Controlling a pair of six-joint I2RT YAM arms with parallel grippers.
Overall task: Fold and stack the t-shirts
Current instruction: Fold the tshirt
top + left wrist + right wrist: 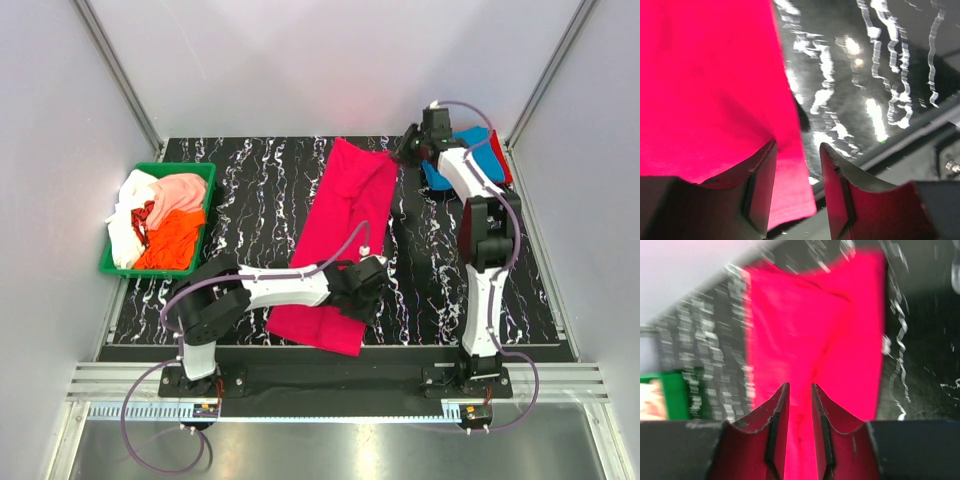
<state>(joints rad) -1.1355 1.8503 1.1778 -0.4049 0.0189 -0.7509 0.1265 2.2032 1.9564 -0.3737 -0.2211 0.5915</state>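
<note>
Now left gripper (797, 150) spread astride magenta t-shirt (705, 85) edge; right gripper (800, 388) nearly closed, grip unclear.

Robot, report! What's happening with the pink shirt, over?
Left pincer open at near edge of pink shirt. Right pincer above its far end. Shirt lies long, flat. Nothing blocking.

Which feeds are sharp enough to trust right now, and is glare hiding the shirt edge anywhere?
Top external: sharp, evenly lit, magenta t-shirt clearly outlined. Left wrist: table throws bright glare patches, but the shirt's edge reads cleanly. Right wrist: motion-blurred throughout; table pattern and green bin smeared, only its own fingers fairly crisp.
</note>
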